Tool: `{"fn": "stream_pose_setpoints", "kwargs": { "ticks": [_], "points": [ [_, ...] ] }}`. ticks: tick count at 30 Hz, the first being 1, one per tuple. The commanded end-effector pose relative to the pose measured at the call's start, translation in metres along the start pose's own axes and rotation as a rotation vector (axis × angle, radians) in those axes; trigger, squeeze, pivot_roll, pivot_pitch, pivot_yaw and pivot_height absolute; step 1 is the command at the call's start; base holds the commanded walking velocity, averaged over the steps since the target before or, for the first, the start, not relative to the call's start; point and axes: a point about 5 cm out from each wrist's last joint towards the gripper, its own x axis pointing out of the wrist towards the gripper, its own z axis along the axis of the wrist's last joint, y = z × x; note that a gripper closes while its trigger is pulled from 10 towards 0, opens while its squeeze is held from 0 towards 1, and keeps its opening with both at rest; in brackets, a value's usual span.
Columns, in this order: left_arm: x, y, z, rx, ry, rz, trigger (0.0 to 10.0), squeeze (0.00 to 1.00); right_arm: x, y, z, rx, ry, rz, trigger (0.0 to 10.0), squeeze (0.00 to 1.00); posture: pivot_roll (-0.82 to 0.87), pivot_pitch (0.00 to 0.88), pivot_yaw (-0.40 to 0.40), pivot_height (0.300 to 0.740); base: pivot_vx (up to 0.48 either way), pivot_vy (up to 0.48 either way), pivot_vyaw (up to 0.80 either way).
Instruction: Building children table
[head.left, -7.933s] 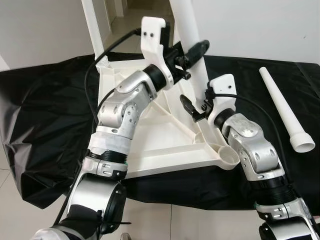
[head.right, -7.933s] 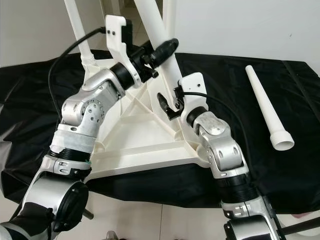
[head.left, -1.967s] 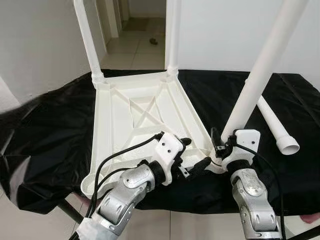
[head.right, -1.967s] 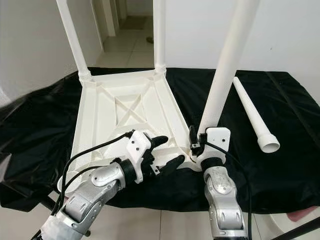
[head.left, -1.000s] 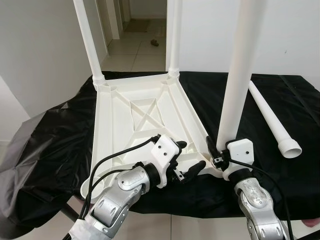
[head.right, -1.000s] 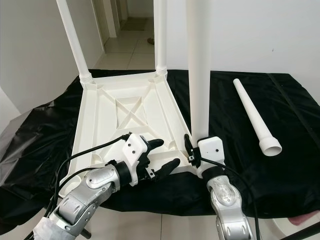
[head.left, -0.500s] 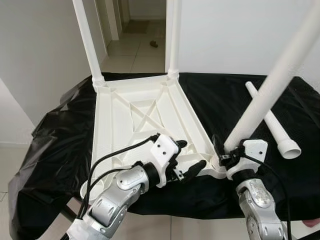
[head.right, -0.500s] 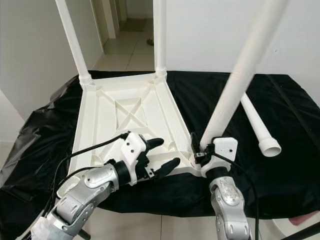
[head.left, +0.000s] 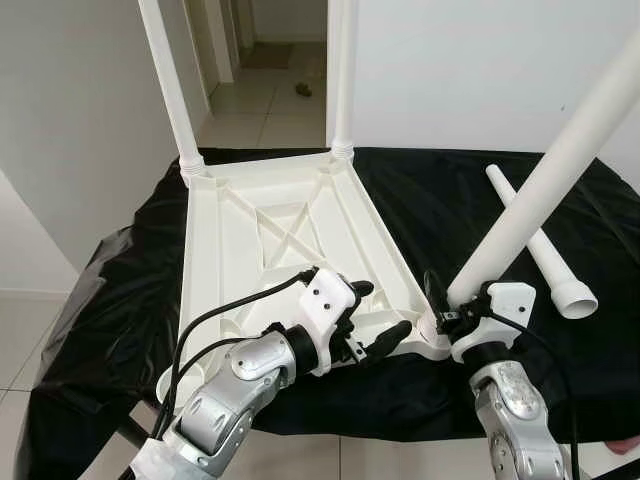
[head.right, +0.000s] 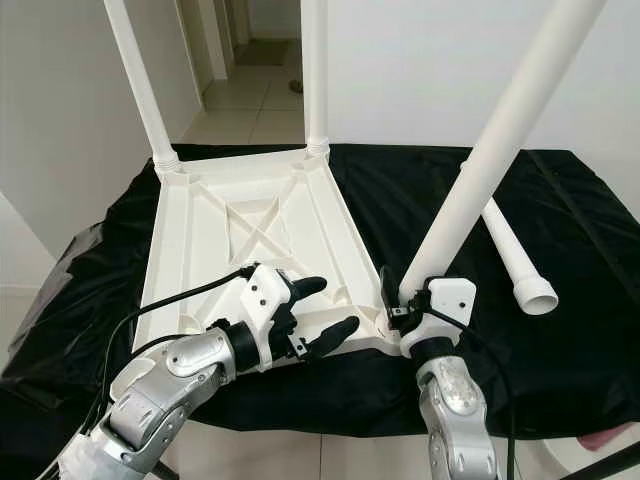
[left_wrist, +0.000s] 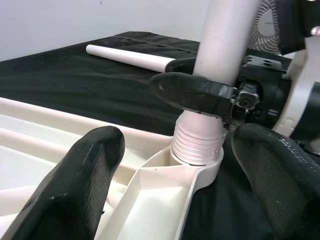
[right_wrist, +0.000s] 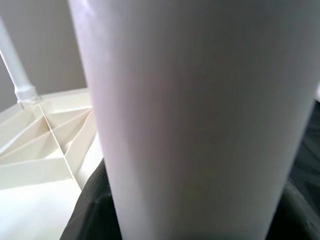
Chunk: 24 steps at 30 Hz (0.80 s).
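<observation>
Table top: white plastic tabletop (head.left: 280, 240) lies underside-up on black cloth (head.left: 420, 200), two legs upright at far corners.
Third leg: tilted leg (head.right: 480, 170), threaded end in near-right corner socket (left_wrist: 197, 165).
Right gripper (head.right: 395, 298): clamped around that leg's base.
Left gripper (head.left: 378, 318): fingers apart, beside the socket.
Loose leg (head.left: 535, 245): lying on the cloth, right.

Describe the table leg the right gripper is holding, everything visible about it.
The leg is a long, smooth white tube, plastic by its look, with a ribbed collar at its lower end. That end sits in the round corner socket of the upturned white tabletop. The leg is not upright: it leans up and away toward the robot's right. The right gripper clamps it just above the collar; the left gripper is open beside the socket, not touching it.
</observation>
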Motion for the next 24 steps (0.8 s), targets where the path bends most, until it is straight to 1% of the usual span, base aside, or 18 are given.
{"fn": "stream_pose_setpoints", "kwargs": {
  "ticks": [1,2,4,7,8,11,12,13,14,15,18,21,24],
  "points": [
    [-0.002,-0.006,0.0,-0.001,0.006,-0.095,10.0,0.0,-0.014,-0.005,-0.029,0.047,0.136,-0.038,10.0,0.0,-0.02,0.057,0.061,0.74,0.0,0.0,0.0],
    [-0.002,-0.006,0.001,-0.001,0.006,-0.094,10.0,0.0,-0.016,-0.006,-0.031,0.08,0.141,-0.054,10.0,0.0,-0.02,0.057,0.062,0.74,0.0,0.0,0.0],
    [-0.002,-0.005,0.001,0.0,0.006,-0.093,10.0,0.0,-0.017,-0.01,-0.036,0.07,0.171,-0.077,10.0,0.0,-0.02,0.056,0.065,0.74,0.0,0.0,0.0],
    [-0.002,-0.005,0.001,0.0,0.006,-0.094,10.0,0.0,-0.014,-0.011,-0.036,0.044,0.192,-0.075,10.0,0.0,-0.02,0.055,0.067,0.74,0.0,0.0,0.0],
    [-0.002,-0.005,0.002,0.001,0.006,-0.096,10.0,0.0,-0.01,-0.01,-0.034,-0.01,0.208,-0.05,10.0,0.0,-0.02,0.053,0.068,0.74,0.0,0.0,0.0],
    [-0.002,-0.005,0.002,0.0,0.006,-0.097,10.0,0.0,-0.009,-0.01,-0.034,-0.038,0.214,-0.035,10.0,0.0,-0.02,0.053,0.068,0.74,0.0,0.0,0.0],
    [-0.002,-0.005,0.002,0.001,0.005,-0.097,10.0,0.0,-0.008,-0.009,-0.035,-0.074,0.231,-0.012,10.0,0.0,-0.03,0.05,0.068,0.74,0.0,0.0,0.0],
    [-0.001,-0.004,0.003,0.002,0.003,-0.094,10.0,0.0,-0.005,-0.006,-0.033,-0.129,0.247,0.036,10.0,0.0,-0.03,0.048,0.067,0.74,0.0,0.0,0.0],
    [-0.001,-0.004,0.003,0.002,0.003,-0.094,10.0,0.0,-0.005,-0.006,-0.033,-0.129,0.247,0.036,10.0,0.0,-0.03,0.048,0.067,0.74,0.0,0.0,0.0],
    [-0.001,-0.004,0.003,0.003,0.003,-0.095,10.0,0.0,-0.005,-0.004,-0.033,-0.152,0.253,0.065,10.0,0.0,-0.03,0.048,0.067,0.74,0.0,0.0,0.0],
    [-0.001,-0.004,0.003,0.003,0.003,-0.095,10.0,0.0,-0.005,-0.003,-0.033,-0.154,0.253,0.07,10.0,0.0,-0.03,0.048,0.067,0.74,0.0,0.0,0.0],
    [-0.001,-0.003,0.004,0.002,-0.001,-0.089,10.0,0.0,-0.007,0.003,-0.033,-0.23,0.24,0.165,10.0,0.0,-0.03,0.047,0.062,0.74,0.0,0.0,0.0],
    [-0.001,-0.003,0.004,0.0,-0.001,-0.087,10.0,0.0,-0.009,0.006,-0.033,-0.252,0.234,0.198,10.0,0.0,-0.03,0.047,0.061,0.74,0.0,0.0,0.0]
  ]
}}
